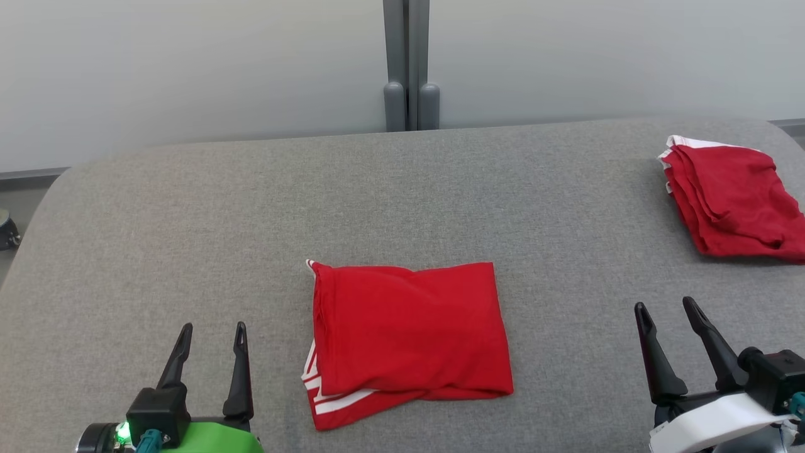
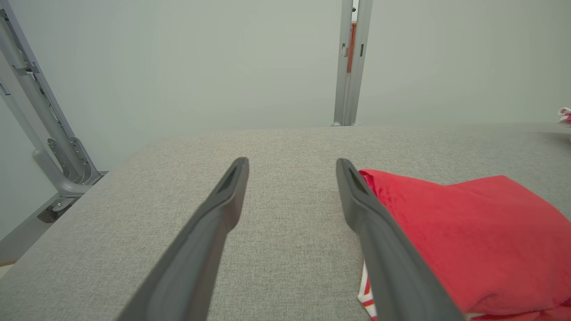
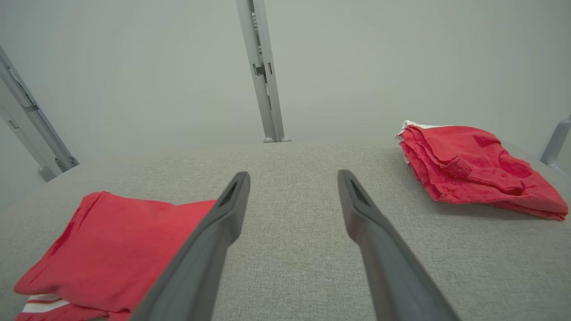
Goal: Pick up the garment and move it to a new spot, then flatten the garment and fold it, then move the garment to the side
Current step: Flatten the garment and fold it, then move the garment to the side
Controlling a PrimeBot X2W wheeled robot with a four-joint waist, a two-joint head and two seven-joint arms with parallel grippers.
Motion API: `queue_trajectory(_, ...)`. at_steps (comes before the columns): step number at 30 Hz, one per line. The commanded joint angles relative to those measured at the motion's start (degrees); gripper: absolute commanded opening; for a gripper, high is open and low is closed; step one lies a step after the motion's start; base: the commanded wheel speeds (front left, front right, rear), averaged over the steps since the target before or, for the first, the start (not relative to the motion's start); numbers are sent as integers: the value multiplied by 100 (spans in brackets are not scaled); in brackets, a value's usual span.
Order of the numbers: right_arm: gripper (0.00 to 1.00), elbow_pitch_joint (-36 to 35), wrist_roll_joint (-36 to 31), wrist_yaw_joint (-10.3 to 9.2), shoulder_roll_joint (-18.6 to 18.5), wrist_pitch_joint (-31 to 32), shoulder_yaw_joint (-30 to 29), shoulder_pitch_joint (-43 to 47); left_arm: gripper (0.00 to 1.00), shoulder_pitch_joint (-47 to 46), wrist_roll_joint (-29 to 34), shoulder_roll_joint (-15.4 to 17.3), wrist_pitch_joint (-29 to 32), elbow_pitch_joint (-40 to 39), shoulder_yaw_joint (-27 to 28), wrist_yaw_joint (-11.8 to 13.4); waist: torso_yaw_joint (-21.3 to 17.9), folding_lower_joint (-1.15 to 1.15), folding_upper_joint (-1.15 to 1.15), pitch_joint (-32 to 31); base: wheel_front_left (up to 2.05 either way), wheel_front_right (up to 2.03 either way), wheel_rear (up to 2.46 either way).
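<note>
A red garment (image 1: pixel 409 336) with white stripes lies folded into a rough rectangle at the front middle of the grey table (image 1: pixel 251 207). In the left wrist view the garment (image 2: pixel 482 240) is on the right, in the right wrist view the garment (image 3: pixel 116 249) is at the lower left. My left gripper (image 1: pixel 212 336) stands open to the garment's left, apart from it, fingers empty. My right gripper (image 1: pixel 666 309) stands open well to its right, also empty. The same open fingers show in the wrist views: left gripper (image 2: pixel 292 165), right gripper (image 3: pixel 293 178).
A second red garment (image 1: pixel 732 198) lies folded at the table's far right edge; the right wrist view has this second garment (image 3: pixel 477 167) at upper right. A grey post (image 1: pixel 407 63) and pale wall stand behind the table. Grey frame bars (image 2: pixel 40 116) are off the left end.
</note>
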Motion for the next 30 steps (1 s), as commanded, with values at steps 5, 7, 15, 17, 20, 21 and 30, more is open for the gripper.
queue_trajectory(5, 100, -112, -92, -5, 78, 72, -67, 238, 100, 139, -26, 63, -9, 47, -28, 3, 2, 0, 0, -146, 0, 0, 0)
queue_trajectory(7, 100, -151, -111, -5, 105, 87, -87, 287, 100, 147, -37, 69, -10, 52, -31, 21, -4, 0, 0, -165, 0, 0, 0)
queue_trajectory(15, 100, -273, -161, -5, 169, 146, -130, 374, 100, 143, -92, 97, -9, 68, -36, 50, 1, 0, 0, -189, 0, 0, 0)
queue_trajectory(17, 100, -289, -171, -5, 173, 153, -138, 377, 100, 142, -98, 100, -13, 69, -36, 51, 1, 0, 0, -188, 0, 0, 0)
queue_trajectory(20, 100, -305, -179, -5, 180, 170, -150, 371, 100, 136, -115, 103, -16, 73, -42, 68, 4, 0, 0, -188, 0, 0, 0)
queue_trajectory(21, 100, -310, -176, -5, 181, 177, -158, 371, 100, 128, -116, 104, -15, 77, -47, 71, 10, 0, 0, -189, 0, 0, 0)
queue_trajectory(30, 100, -349, -179, -5, 193, 200, -260, 328, 100, -89, -106, 114, -40, 22, -101, 67, 146, 0, 0, -90, 0, 0, 0)
